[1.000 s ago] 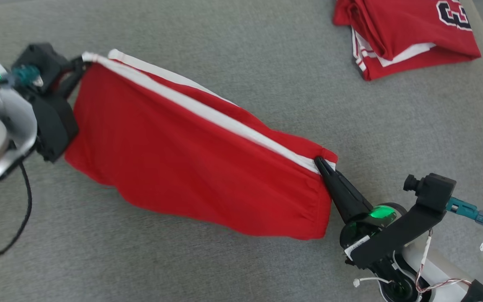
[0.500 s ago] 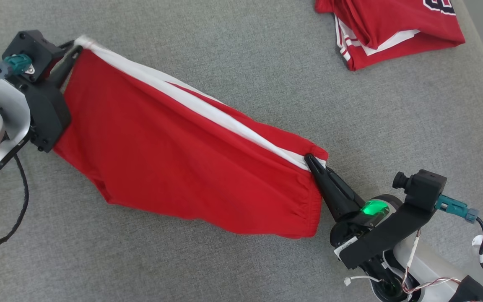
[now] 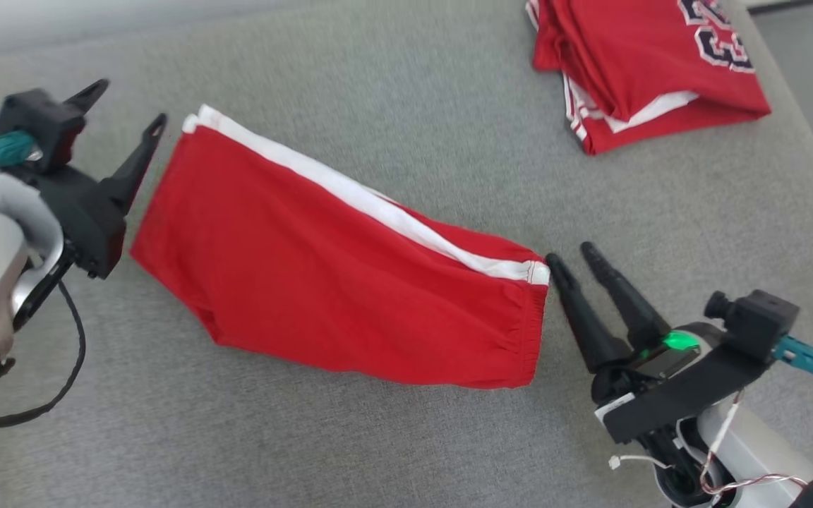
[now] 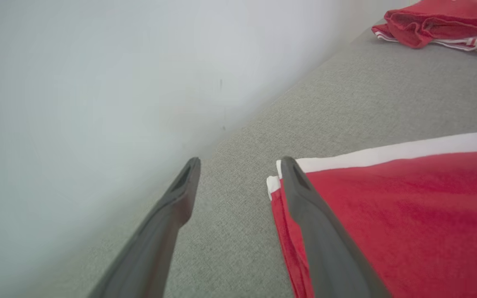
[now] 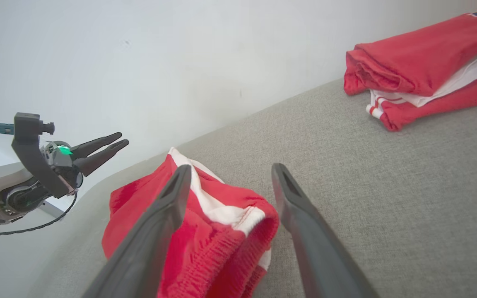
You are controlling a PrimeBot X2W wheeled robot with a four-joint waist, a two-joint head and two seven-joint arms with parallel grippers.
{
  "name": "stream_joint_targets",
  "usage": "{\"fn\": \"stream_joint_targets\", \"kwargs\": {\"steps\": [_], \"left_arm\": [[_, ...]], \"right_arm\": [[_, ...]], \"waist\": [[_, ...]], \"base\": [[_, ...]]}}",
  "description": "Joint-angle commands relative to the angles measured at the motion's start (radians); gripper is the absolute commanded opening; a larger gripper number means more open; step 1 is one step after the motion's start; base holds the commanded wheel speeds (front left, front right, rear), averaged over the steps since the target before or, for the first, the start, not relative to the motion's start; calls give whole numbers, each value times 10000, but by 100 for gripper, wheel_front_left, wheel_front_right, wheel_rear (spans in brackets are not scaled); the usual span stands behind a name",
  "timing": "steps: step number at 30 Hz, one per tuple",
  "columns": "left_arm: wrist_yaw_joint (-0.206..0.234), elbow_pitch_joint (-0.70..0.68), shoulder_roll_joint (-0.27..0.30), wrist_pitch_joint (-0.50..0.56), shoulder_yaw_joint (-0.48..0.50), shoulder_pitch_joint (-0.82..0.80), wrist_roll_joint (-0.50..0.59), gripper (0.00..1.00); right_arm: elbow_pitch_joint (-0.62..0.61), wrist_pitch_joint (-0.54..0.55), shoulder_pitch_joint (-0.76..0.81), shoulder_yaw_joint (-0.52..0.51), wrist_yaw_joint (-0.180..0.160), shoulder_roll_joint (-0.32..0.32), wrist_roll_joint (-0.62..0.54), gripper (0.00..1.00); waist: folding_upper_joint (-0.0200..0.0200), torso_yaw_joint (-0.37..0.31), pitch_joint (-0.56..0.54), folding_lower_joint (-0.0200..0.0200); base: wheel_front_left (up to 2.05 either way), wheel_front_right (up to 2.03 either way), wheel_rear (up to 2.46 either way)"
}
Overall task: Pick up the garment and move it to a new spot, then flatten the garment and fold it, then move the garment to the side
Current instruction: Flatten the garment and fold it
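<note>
The garment [image 3: 336, 282] is bright red with a white stripe along its far edge. It lies folded and flat across the grey cushion [image 3: 406, 437]. My left gripper [image 3: 130, 104] stands open just off the garment's left corner, which lies beside one finger in the left wrist view [image 4: 240, 161]; the red cloth [image 4: 408, 215] spreads to the right. My right gripper [image 3: 570, 254] is open at the gathered right end, holding nothing. In the right wrist view [image 5: 231, 167] the bunched hem [image 5: 205, 240] sits under and between the fingers, with the left gripper [image 5: 121, 139] beyond.
A second red garment with a dark printed number lies folded at the far right [image 3: 653, 63], also seen as a stack [image 5: 425, 62] and at a distance [image 4: 441, 20]. A pale wall [image 4: 77, 82] borders the cushion's far side. The cushion's edge [image 3: 812, 152] runs down the right.
Both grippers have opened and let go of the garment's two corners; the cloth now rests slack on the cushion. The head view has also shifted a little.
</note>
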Motion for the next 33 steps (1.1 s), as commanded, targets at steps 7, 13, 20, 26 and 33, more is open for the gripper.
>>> {"fn": "stream_joint_targets", "kwargs": {"steps": [7, 13, 20, 26, 33], "left_arm": [[1435, -1007, -136, -259, 2493, 1630, 459, 100], [2112, -2562, -444, -257, 4695, 3684, 1499, 100], [1837, -2739, -1118, -259, 5915, 5216, 2258, 100], [1408, -2004, -1646, -260, 6128, 5686, 2425, 100], [770, -141, -2085, -260, 5885, 5467, 2550, 100]], "right_arm": [[-264, -16, 461, -1680, -19, 731, -1649, 100], [-565, -16, 853, -3065, -19, 1743, -2819, 100], [-1117, -16, 1317, -4243, -19, 2854, -4571, 100], [-1391, -16, 1757, -4424, -19, 3423, -5732, 100], [-1332, -16, 2333, -4464, -19, 3969, -6649, 100]], "waist": [[-1, 343, -1067, 1], [-1, 504, -1291, 1], [-1, 464, -1325, 1], [-1, 331, -1341, 1], [-1, 45, -1285, 1]], "base": [[0, 0, 0], [0, 0, 0], [0, 0, 0], [0, 0, 0], [0, 0, 0]]}}
